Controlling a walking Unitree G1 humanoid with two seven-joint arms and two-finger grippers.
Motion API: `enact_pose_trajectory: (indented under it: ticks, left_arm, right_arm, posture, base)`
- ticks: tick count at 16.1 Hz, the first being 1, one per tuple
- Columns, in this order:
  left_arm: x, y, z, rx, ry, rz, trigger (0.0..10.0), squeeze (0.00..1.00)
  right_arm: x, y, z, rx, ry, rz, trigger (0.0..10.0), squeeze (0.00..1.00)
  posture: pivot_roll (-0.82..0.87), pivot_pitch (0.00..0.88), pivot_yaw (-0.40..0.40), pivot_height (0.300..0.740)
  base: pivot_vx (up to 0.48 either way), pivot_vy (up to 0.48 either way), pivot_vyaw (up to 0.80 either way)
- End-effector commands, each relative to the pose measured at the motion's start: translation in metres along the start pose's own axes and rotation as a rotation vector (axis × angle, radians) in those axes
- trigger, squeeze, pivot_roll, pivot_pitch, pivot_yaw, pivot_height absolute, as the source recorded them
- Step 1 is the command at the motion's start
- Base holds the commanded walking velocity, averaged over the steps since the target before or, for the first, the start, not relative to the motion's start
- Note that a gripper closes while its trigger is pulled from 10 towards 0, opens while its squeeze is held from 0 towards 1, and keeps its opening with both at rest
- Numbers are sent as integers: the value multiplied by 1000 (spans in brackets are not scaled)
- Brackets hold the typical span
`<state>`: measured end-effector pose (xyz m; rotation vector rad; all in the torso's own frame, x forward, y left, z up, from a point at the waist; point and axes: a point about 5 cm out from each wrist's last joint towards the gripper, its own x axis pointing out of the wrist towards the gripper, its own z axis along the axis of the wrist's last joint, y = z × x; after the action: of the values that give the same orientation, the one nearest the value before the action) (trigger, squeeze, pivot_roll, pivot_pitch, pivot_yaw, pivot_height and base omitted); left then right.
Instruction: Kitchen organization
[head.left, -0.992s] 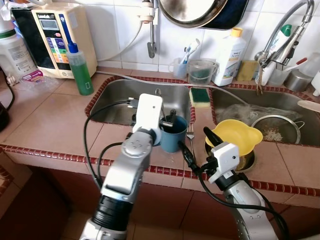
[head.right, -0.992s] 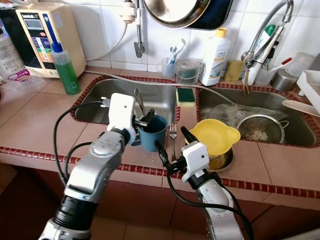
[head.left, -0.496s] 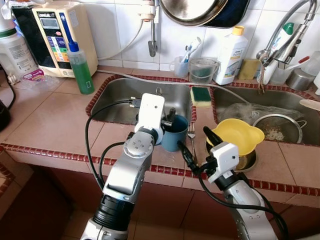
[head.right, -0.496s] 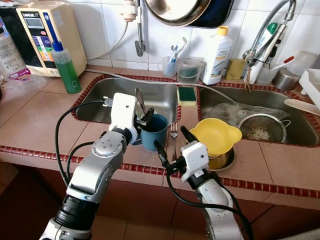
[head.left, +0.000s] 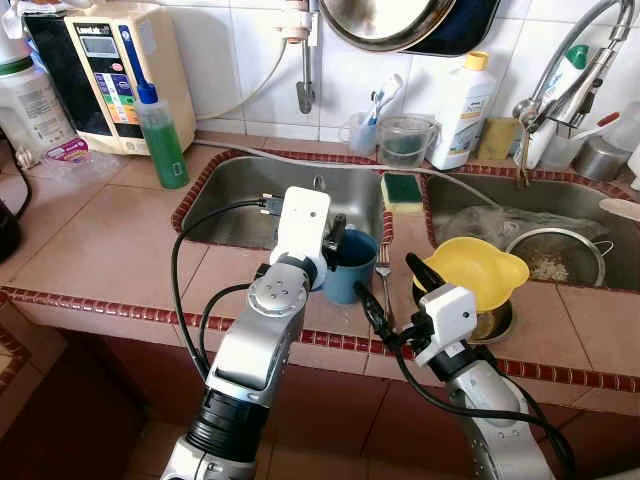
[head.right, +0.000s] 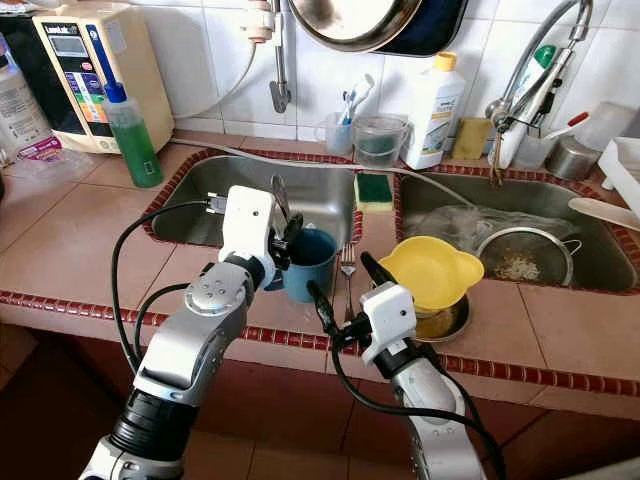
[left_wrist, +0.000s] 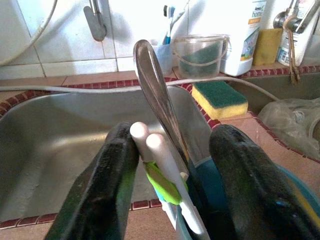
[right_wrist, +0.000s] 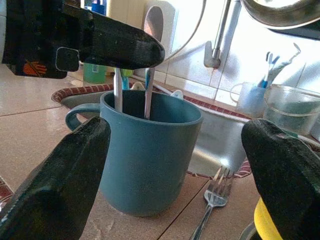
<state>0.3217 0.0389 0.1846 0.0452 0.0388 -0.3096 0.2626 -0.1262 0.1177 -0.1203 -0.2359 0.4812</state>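
A blue mug (head.left: 352, 272) stands on the tiled counter in front of the left sink's right end. It holds a metal spoon (left_wrist: 155, 95) and white and green handled utensils (left_wrist: 162, 165). My left gripper (head.left: 335, 232) hovers over the mug's rim, open, its fingers (left_wrist: 107, 180) on either side of the handles; one finger rests against a white handle. My right gripper (head.left: 395, 285) is open low over the counter edge and points at the mug (right_wrist: 145, 150) from the front. A fork (head.left: 382, 262) lies on the counter just right of the mug.
A yellow bowl (head.left: 475, 270) sits on a metal pot right of my right gripper. Left sink (head.left: 235, 200) lies behind the mug, a sponge (head.left: 400, 190) on the divider, a strainer (head.left: 552, 262) in the right sink. A green soap bottle (head.left: 160, 130) stands back left.
My left gripper has stayed in place at the mug's rim. The right arm has barely moved.
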Motion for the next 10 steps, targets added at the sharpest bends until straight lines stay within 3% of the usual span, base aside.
enact_pose_trajectory:
  ticks: [1, 10]
  left_arm:
    - [0, 0, 2, 13, -8, 4, 0, 0]
    - [-1, -1, 3, 9, -9, -1, 0, 0]
  right_arm:
    - [0, 2, 1, -6, 0, 7, 10000, 0]
    - [-1, 2, 0, -8, 7, -1, 10000, 0]
  posture:
    - [-168, 0, 59, 740]
    - [-167, 3, 63, 740]
  base:
    - [0, 0, 0]
    - [0, 0, 0]
